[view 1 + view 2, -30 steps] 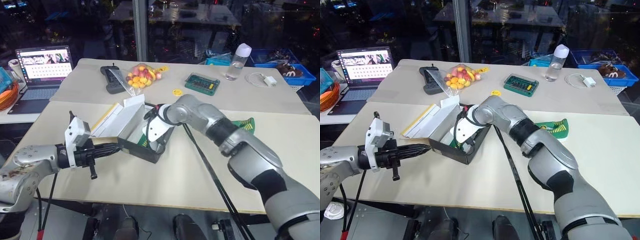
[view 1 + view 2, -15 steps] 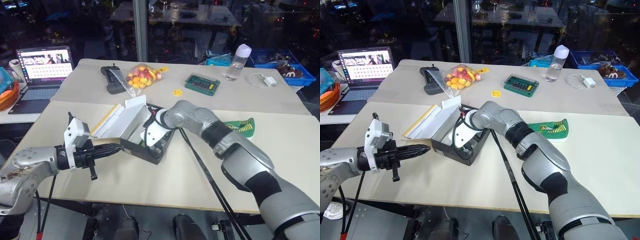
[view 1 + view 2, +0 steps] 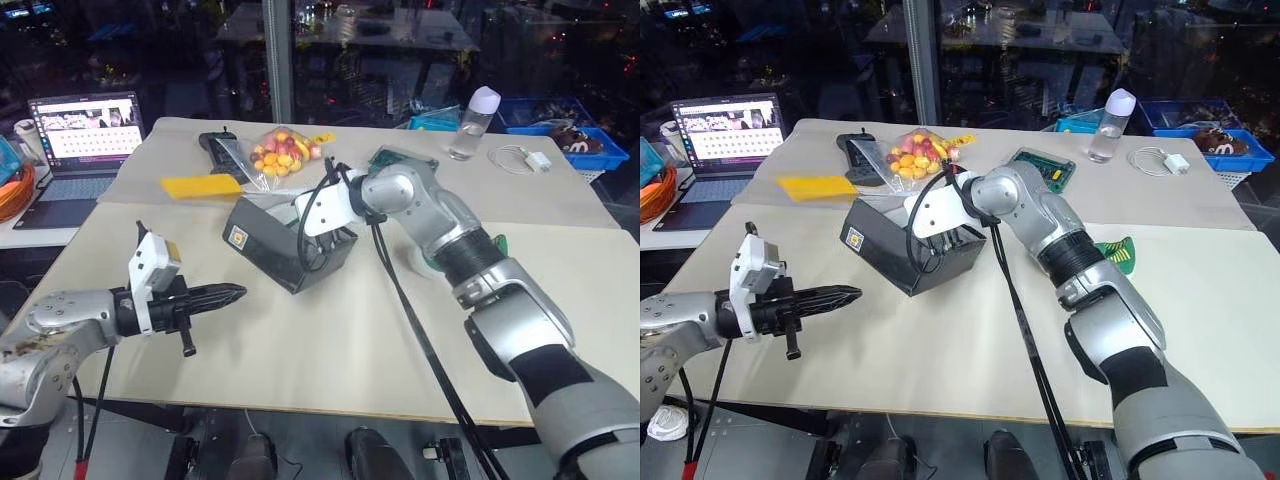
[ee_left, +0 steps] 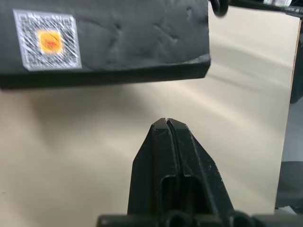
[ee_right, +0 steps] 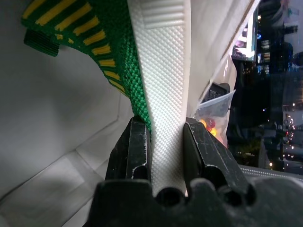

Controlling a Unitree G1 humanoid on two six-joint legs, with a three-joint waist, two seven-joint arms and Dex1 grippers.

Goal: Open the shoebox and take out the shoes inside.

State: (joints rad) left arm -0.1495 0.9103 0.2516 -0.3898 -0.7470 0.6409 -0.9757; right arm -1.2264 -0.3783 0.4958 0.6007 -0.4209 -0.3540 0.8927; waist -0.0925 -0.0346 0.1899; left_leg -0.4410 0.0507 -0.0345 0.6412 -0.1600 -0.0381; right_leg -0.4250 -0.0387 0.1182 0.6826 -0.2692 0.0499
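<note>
The shoebox [image 3: 268, 245] stands tipped up on the near table, its dark side with a small sticker [image 4: 47, 40] toward me and its yellow lid [image 3: 200, 186] swung back behind it. My right gripper [image 5: 166, 125] reaches into the box's white inside and is shut on the white ribbed sole of a green shoe [image 5: 118, 56] with yellow stripes. A second green shoe [image 3: 1120, 248] lies on the table, mostly hidden behind my right arm. My left gripper [image 3: 235, 293] hovers shut and empty just in front of the box, apart from it.
On the far table lie a clear bag of coloured fruit [image 3: 285, 150], a black controller [image 3: 220, 150], a green case [image 3: 1045, 165], a bottle [image 3: 478, 122] and a white charger cable [image 3: 525, 160]. A laptop [image 3: 85, 130] stands far left, blue bins [image 3: 570, 135] far right.
My right gripper closed on the shoe inside the box and rose; the box tipped up with it and the lid swung back. The left arm stayed still.
</note>
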